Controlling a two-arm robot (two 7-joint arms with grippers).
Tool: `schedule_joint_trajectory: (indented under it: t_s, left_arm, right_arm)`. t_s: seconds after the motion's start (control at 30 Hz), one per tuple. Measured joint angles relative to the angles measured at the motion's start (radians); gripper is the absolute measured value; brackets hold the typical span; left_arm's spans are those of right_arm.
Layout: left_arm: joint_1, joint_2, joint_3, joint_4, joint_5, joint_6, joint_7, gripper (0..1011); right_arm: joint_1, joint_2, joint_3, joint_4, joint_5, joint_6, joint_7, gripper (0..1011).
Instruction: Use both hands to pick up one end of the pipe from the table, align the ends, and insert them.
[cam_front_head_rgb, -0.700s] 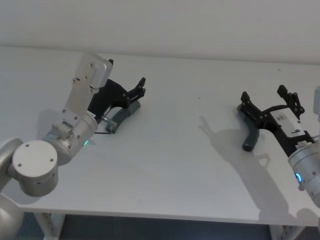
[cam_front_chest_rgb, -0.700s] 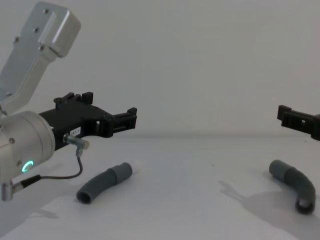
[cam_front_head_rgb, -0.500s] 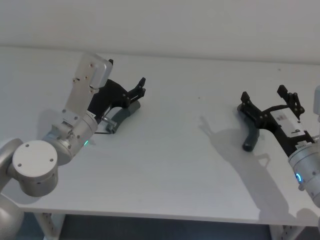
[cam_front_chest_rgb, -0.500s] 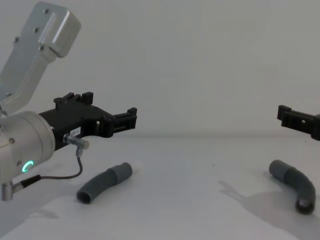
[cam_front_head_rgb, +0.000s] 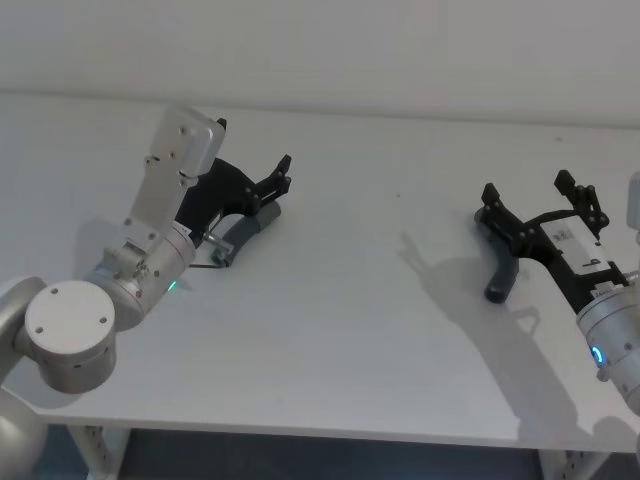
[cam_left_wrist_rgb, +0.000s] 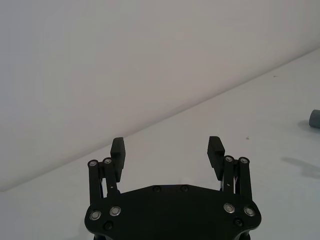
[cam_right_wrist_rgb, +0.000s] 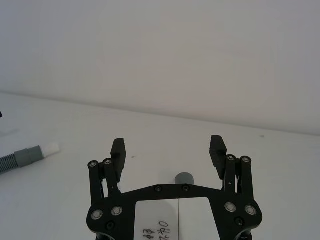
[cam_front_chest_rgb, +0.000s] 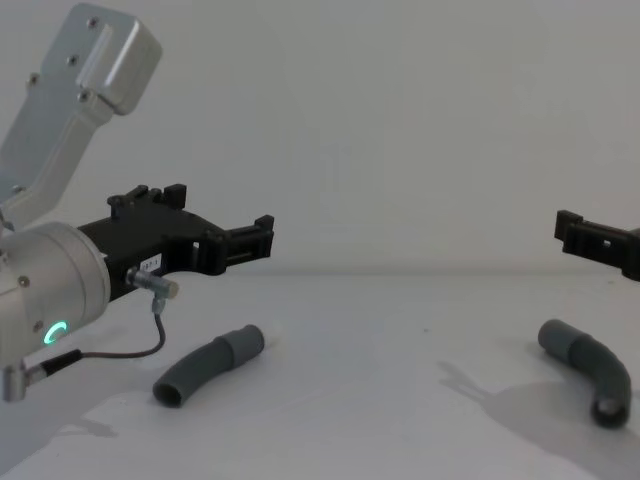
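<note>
Chest view exposes the white tip (cam_front_chest_rgb: 271, 331) of the left pipe piece (cam_front_chest_rgb: 205, 362), masked overhead.

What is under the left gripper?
The white-tipped pipe piece lies on the table beneath the open left gripper, untouched. In the head view, the fingers cover its tip.

Backdrop: plain off-white wall (cam_front_head_rgb: 400, 50), unmarked, meeting the far edge in a straight line. Below the near edge: dark floor (cam_front_head_rgb: 320, 458); pale perforated upright (cam_front_head_rgb: 100, 452) at left, second upright (cam_front_head_rgb: 572, 466) at right.
</note>
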Motion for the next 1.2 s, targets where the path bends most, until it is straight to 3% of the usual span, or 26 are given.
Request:
schedule_joint_trajectory:
  t_s: [0.8, 0.97, 1.2]
  left_arm:
    - [-0.001, 0.002, -0.002, -0.003, -0.002, 0.009, -0.008, 1000]
    - [-0.008, 0.014, -0.004, -0.014, -0.014, 0.047, -0.033, 1000]
    - [-0.021, 0.046, -0.011, -0.047, -0.040, 0.144, -0.082, 1000]
  right_arm:
    - [0.000, 0.000, 0.000, 0.000, 0.000, 0.000, 0.000, 1001]
    - [0.000, 0.000, 0.000, 0.000, 0.000, 0.000, 0.000, 1001]
    - [0.000, 0.000, 0.000, 0.000, 0.000, 0.000, 0.000, 1001]
